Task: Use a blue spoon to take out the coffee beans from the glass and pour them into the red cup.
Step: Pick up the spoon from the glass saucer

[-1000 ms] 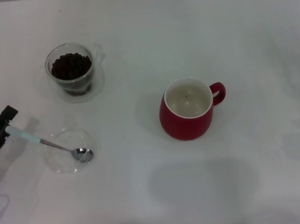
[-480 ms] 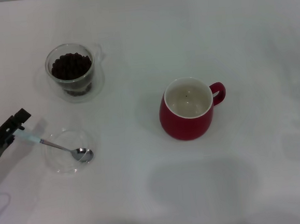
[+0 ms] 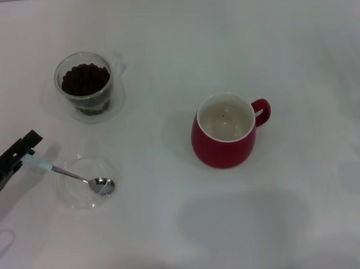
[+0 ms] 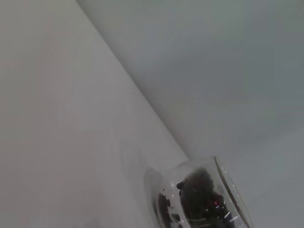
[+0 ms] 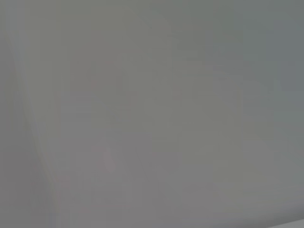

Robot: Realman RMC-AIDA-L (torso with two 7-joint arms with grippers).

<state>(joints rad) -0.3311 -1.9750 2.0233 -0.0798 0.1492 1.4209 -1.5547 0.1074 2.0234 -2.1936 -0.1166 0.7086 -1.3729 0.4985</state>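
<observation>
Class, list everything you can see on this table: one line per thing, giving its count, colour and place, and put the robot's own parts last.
glass: one, clear, far left of the table, standing on a clear saucer.
coffee beans: one heap, dark brown, inside the glass.
red cup: one, deep red with a whitish inside, near the table's middle, handle to the right.
blue spoon: one, pale blue handle with a metal stem and bowl, near left; bowl resting in the shallow dish.
shallow dish: one, clear, near left, in front of the glass.
table: one, white, under everything.
left gripper: one, black, at the left edge, at the end of the spoon's handle.
right gripper: not in view.
</observation>
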